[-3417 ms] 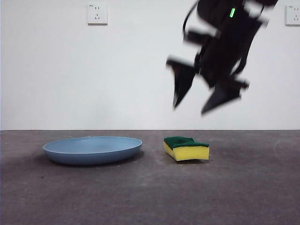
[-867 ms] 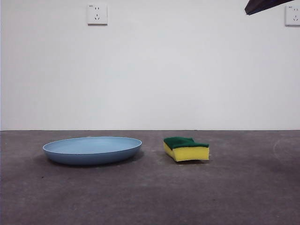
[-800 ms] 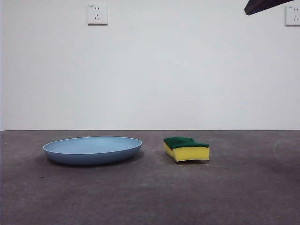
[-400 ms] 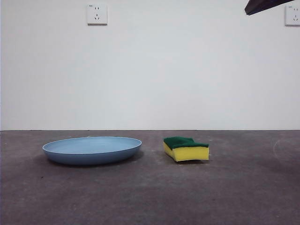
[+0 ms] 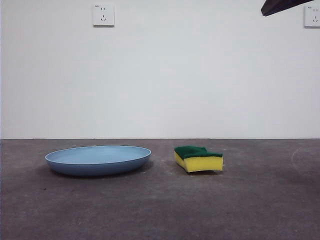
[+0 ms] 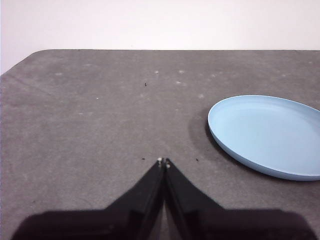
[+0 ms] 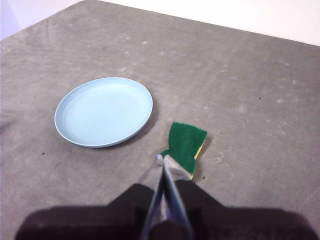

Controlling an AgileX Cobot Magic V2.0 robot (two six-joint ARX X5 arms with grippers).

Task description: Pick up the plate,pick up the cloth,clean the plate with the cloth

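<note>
The light-blue plate (image 5: 98,159) lies flat on the grey table, left of centre. It also shows in the left wrist view (image 6: 267,135) and the right wrist view (image 7: 104,111). The cloth, a yellow sponge with a green scouring top (image 5: 198,158), lies just right of the plate, green face up (image 7: 186,142). My left gripper (image 6: 163,162) is shut and empty, high above bare table beside the plate. My right gripper (image 7: 161,159) is shut and empty, raised high above the sponge; it shows only as a dark tip (image 5: 280,6) at the front view's top right corner.
The grey table (image 5: 260,200) ends at a white wall with two sockets (image 5: 103,14). The table's rounded far corner shows in the left wrist view (image 6: 30,57).
About four seconds ago an open gripper hung above the sponge; it has since risen out of view to the top right corner. Over the last second nothing has moved.
</note>
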